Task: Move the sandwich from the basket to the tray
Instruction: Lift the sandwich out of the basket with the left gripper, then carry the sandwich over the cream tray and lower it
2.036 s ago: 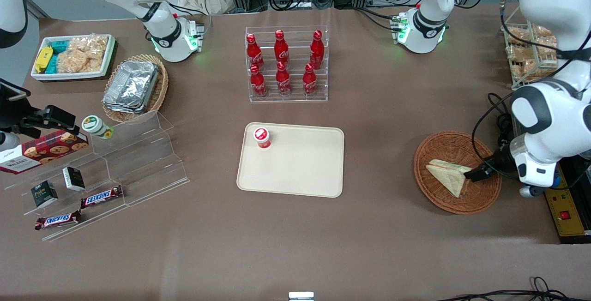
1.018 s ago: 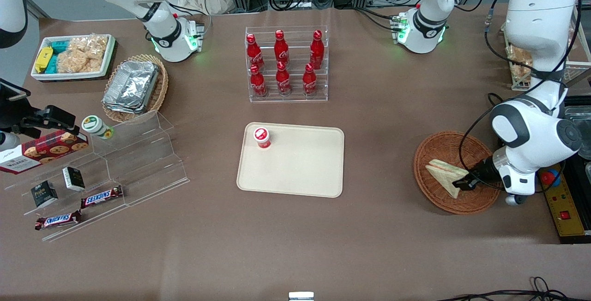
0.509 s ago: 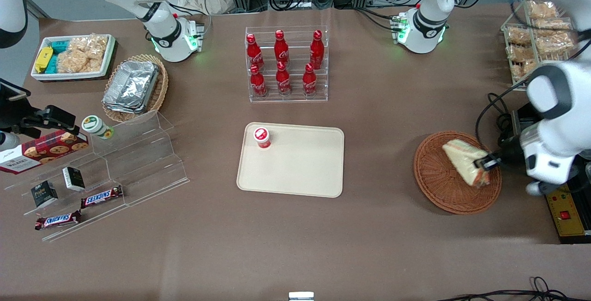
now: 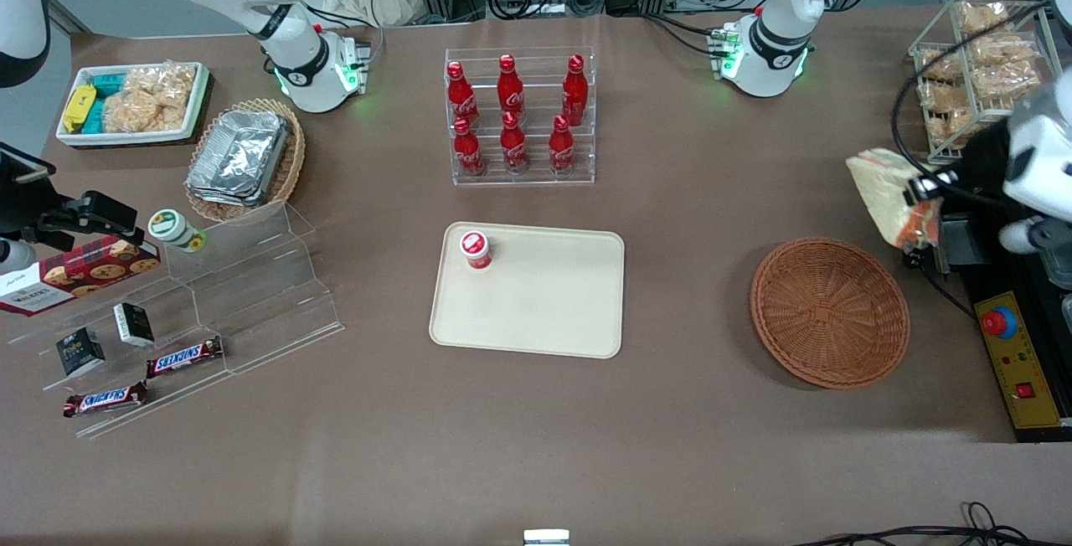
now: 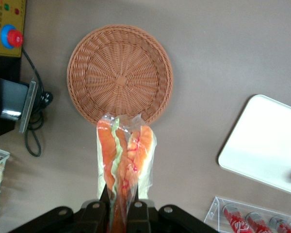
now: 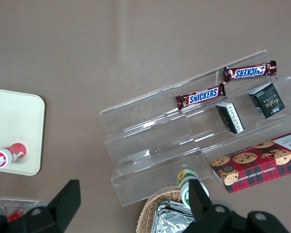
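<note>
Wicker basket [image 4: 829, 311] bare | gripper [image 4: 919, 188] clamps sandwich [image 4: 883, 194] aloft | Snickers bars [image 6: 219, 85]

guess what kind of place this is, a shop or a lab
Probably a robotics lab dressed as a snack counter: a cola bottle rack, Snickers bars on an acrylic riser, and an emergency-stop box. The gripper holds the sandwich above the table, clear of the basket.

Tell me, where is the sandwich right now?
The sandwich is up in the air, pinched in the gripper, at the working arm's end of the table. It hangs above the table, farther from the front camera than the now-empty basket.
</note>
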Robot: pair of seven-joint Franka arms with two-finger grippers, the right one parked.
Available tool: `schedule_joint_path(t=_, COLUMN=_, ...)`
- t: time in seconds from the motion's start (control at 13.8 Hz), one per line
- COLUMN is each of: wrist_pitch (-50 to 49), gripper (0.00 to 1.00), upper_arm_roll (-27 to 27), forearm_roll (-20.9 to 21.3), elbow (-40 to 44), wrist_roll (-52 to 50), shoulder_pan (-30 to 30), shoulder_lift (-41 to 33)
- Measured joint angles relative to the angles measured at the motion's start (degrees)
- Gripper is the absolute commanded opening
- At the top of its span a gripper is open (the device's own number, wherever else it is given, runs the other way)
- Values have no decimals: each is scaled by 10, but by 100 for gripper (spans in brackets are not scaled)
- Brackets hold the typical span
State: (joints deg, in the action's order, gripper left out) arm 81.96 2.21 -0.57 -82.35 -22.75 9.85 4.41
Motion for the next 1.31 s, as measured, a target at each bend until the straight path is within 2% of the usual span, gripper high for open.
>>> schedule_joint_path(t=0.36, wrist_pitch=-28, gripper=8, upper_arm_roll=-123, forearm_roll=13, elbow=1, wrist_roll=-160, shoulder_pan=47, shoulder_lift=-17)
schedule_joint_path(t=0.65, wrist_pitch=73, gripper=8, upper_arm_roll=-198, forearm_roll=14, elbow=-10, wrist_roll=-261, shoulder_pan=52, shoulder_lift=56)
schedule_joint_path(t=1.02, wrist_pitch=220, gripper=8, upper_arm_roll=-207, forearm_roll=20, elbow=-14, wrist_roll=-310, shoulder_pan=86, shoulder_lift=188)
schedule_joint_path(t=1.31, wrist_pitch=298, gripper=9, upper_arm_roll=-207, forearm_roll=57, elbow=-13, wrist_roll=-331, shoulder_pan=106, shoulder_lift=278)
